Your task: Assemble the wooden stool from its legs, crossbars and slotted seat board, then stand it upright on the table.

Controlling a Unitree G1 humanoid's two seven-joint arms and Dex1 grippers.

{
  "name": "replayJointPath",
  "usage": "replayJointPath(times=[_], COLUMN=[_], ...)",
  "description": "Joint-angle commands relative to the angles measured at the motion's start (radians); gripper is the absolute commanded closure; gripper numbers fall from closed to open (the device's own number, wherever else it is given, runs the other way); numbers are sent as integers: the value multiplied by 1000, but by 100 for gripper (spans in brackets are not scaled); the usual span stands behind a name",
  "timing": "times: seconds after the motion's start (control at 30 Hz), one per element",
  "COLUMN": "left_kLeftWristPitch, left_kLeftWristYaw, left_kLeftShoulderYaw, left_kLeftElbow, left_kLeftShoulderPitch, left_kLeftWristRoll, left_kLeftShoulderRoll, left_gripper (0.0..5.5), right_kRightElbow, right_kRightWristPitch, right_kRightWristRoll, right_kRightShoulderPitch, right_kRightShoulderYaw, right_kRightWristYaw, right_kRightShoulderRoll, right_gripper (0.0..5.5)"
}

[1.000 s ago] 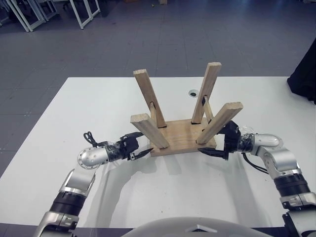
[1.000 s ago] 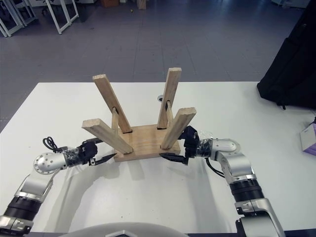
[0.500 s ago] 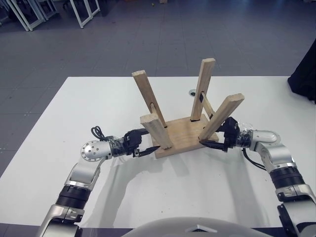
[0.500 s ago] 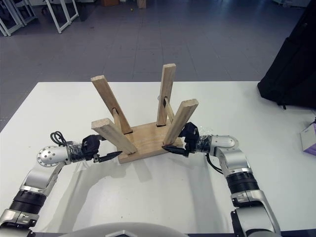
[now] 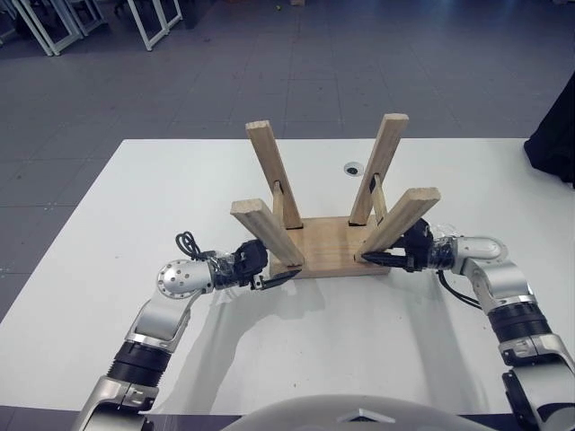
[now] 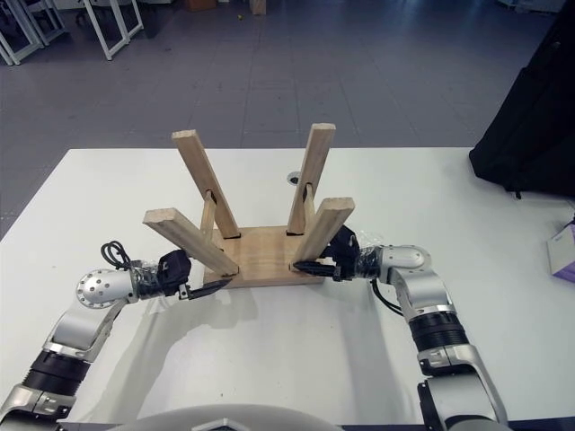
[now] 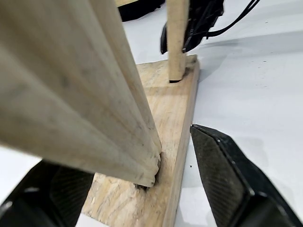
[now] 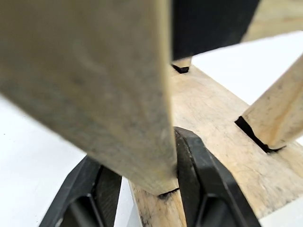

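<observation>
Stool (image 5: 375, 169) inverted at the middle of the surface (image 5: 144, 206): the seat board (image 5: 331, 242) lies flat with its four legs pointing up. The left hand (image 5: 269, 280), at the board's 7 o'clock corner, stands wide, its fingers (image 7: 222, 170) flanking the board edge and the near-left leg (image 5: 267, 235) without gripping. The right hand (image 5: 382, 259), at the 4 o'clock corner, is closed narrowly on the base of the near-right leg (image 5: 400, 223). Assembly appears complete; the turn upright remains. Probably best: seat the left grip low, match both sides and rotate together, since levering one leg could work it out of its slot.
</observation>
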Motion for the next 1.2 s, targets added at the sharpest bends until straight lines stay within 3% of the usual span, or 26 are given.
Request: replayJointPath(times=[0.03,0.4,0.6,0.73,0.9,1.07,1.2], left_kLeftWristPitch=[4,96,269,528,813,1112,1220], left_kLeftWristYaw=[-23,-185,-299,-402,-365,-278,-145], left_kLeftShoulderYaw=[6,62,74,90,151,216,264], left_kLeftElbow=[5,42,57,-26,-176,-300,-326], left_kLeftShoulderPitch=[-25,-110,-124,-100,-43,40,90], left_kLeftWristRoll=[-16,-178,-277,-459,-653,-870,-940], left_kLeftShoulderRoll=[8,51,86,146,208,279,269], left_gripper=[224,366,425,435,438,442,442], right_kRightElbow=[-25,-73,-121,-338,-650,-651,-532], right_kRightWristPitch=[16,89,168,461,969,1380,1465], right_kRightWristRoll=[-1,41,55,133,489,694,805], right_kRightShoulderPitch=[-16,-22,-5,58,157,172,144], right_kRightShoulderYaw=[5,-5,2,32,-76,-182,-229], right_kRightWristYaw=[24,118,139,127,22,-89,-227], right_kRightShoulderRoll=[-11,-32,-59,-138,-205,-213,-184], right_gripper=[408,427,429,430,435,436,436])
